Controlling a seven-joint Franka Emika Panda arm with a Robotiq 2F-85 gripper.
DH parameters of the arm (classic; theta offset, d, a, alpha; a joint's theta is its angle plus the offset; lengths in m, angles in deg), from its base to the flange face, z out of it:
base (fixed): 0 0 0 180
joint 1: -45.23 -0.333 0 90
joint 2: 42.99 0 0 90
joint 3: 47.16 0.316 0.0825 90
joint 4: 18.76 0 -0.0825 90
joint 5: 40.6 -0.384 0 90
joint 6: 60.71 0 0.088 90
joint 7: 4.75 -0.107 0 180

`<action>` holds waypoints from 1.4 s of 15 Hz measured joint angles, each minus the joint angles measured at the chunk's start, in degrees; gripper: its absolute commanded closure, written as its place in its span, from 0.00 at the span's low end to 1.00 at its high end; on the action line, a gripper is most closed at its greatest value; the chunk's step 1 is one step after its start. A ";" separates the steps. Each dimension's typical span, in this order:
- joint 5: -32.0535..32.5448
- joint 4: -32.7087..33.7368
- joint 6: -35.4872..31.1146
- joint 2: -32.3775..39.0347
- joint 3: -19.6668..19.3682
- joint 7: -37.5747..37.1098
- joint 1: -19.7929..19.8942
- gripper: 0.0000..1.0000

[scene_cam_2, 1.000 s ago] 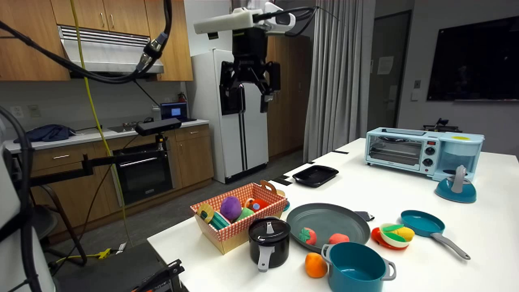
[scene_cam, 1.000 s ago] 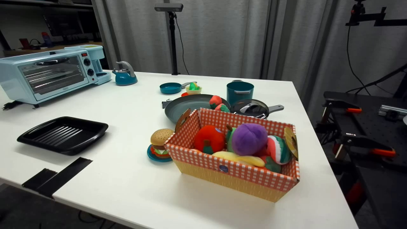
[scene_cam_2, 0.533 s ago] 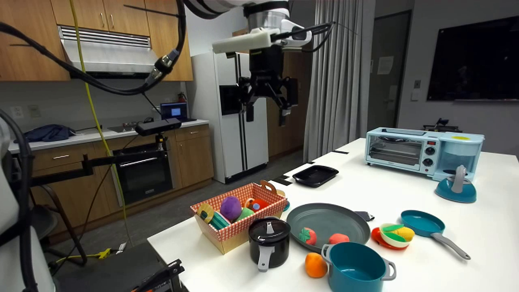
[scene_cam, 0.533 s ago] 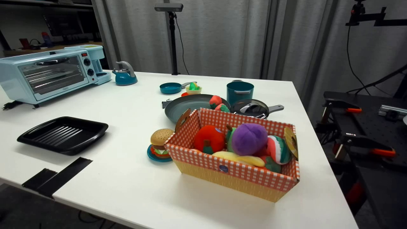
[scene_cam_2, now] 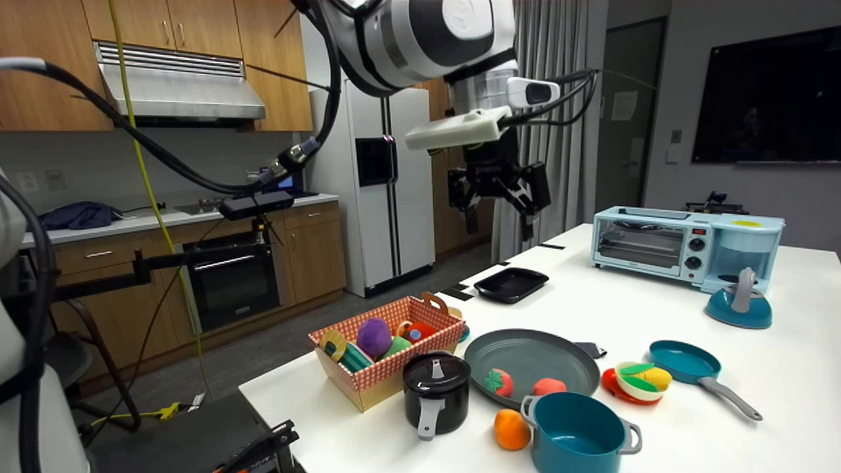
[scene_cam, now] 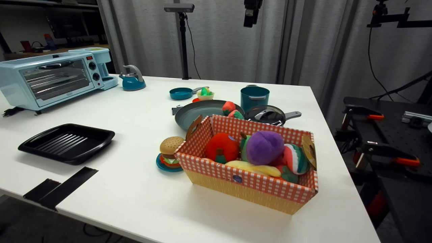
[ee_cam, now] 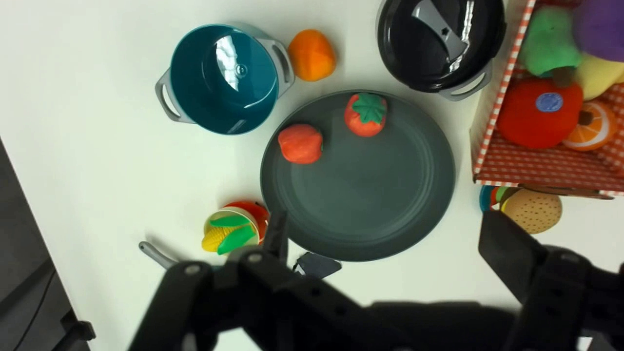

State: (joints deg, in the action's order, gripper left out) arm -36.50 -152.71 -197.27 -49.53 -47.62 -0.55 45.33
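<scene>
a round dark grey plate (ee_cam: pixel 370 195) lies flat on the white table (ee_cam: pixel 131 180), bearing two red fruits (ee_cam: pixel 300 144).

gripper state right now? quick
Gripper: open, jaws wide apart, nothing between them.
</scene>
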 measured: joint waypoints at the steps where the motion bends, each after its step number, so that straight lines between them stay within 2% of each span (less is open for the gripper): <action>1: 0.25 -0.02 -1.45 1.46 -0.17 -0.88 0.35 0.00; 8: 8.22 0.65 -11.81 11.86 -0.42 -16.70 1.00 0.00; 12: 11.34 3.20 -13.93 18.68 -1.49 -23.72 -0.09 0.00; 21: 11.53 12.82 -13.78 33.09 -6.43 -22.23 -2.26 0.00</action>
State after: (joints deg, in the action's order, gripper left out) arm -24.97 -139.89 -211.05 -16.44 -54.05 -22.78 43.07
